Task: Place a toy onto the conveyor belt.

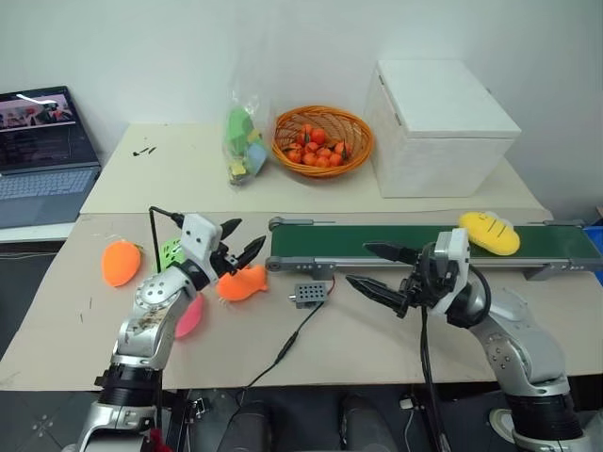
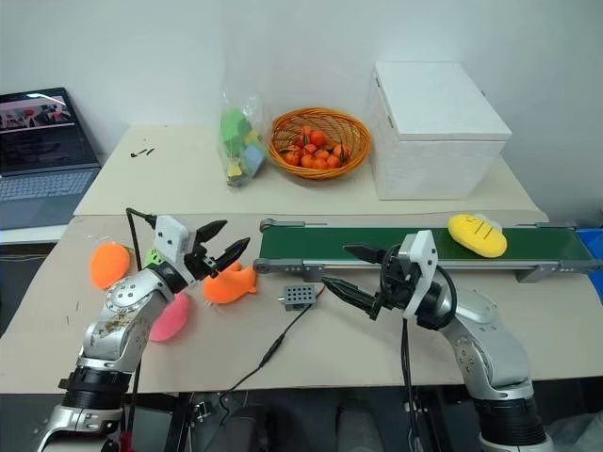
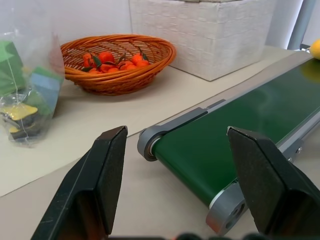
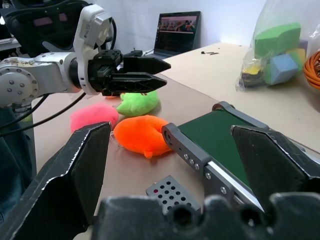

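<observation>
Toy (image 1: 489, 233), the small yellow oval plush, is seen lying on the dark green conveyor belt (image 1: 377, 242), near its right-hand end and well apart from both arms. It is judged to be light, soft and easily squashed (a stuffed fabric shell, by the look of it), so little force would be needed and no breakage is to be feared; the cloth should give good friction against hard fingers. It would best be taken across its short width at the middle, where the oval is fullest. The left gripper (image 1: 243, 247) is held above the orange fish plush (image 1: 241, 283) on the worktop, its fingers partly open and empty. The right gripper (image 1: 381, 268) is held just before the belt's near edge, fingers wide and holding nothing.
</observation>
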Controlling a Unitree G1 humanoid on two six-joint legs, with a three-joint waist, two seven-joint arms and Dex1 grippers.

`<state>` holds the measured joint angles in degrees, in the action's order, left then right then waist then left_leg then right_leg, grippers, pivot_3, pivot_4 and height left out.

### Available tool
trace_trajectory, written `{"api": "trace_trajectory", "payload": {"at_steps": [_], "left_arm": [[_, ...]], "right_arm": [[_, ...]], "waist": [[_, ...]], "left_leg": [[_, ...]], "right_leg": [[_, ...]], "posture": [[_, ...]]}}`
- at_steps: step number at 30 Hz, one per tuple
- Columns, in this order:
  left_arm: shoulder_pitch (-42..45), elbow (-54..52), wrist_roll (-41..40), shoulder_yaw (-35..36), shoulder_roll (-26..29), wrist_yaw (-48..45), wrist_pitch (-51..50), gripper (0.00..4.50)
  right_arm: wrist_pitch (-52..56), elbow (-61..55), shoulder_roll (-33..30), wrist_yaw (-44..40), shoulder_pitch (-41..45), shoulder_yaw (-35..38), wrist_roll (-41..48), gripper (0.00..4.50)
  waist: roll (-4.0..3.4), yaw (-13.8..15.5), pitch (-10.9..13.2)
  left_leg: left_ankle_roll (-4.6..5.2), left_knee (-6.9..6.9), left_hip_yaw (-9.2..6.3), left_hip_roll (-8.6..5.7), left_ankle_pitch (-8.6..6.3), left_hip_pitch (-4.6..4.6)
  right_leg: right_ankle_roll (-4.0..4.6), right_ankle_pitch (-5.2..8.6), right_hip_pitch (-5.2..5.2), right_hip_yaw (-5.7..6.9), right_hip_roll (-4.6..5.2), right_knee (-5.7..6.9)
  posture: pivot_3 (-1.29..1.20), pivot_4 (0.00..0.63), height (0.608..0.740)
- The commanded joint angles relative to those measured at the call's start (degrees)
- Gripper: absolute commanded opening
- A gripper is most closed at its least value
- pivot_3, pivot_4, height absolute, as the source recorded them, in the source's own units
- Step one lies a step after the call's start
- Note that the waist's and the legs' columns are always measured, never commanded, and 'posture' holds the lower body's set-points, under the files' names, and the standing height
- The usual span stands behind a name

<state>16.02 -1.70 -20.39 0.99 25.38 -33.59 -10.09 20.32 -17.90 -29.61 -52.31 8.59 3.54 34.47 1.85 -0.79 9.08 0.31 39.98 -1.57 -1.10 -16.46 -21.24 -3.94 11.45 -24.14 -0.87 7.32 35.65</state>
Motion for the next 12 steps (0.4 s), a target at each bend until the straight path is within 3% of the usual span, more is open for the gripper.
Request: {"api": "trace_trajectory", "payload": {"at_steps": [1, 12], "left_arm": [[1.60, -2.51, 0.17, 0.26, -0.24, -1.07, 0.58, 3.40], [3.12, -2.63, 0.22, 0.95, -0.88, -2.28, 1.23, 3.40]], "right_arm": [[-0.95, -1.06, -0.17, 0.20, 0.39, 0.62, -0.09, 4.50], [-1.02, -1.13, -0.12, 0.54, -0.14, 0.48, -0.36, 4.50]], "waist": [[0.00, 0.02, 0.00], [0.00, 0.01, 0.00]], "left_leg": [[0.00, 0.00, 0.00, 0.00, 0.00, 0.00], [0.00, -0.01, -0.01, 0.00, 0.00, 0.00]], "right_leg": [[0.00, 0.00, 0.00, 0.00, 0.00, 0.00], [0.00, 0.00, 0.00, -0.01, 0.00, -0.04]], "posture": [[0.00, 0.150, 0.727], [0.00, 0.150, 0.727]]}}
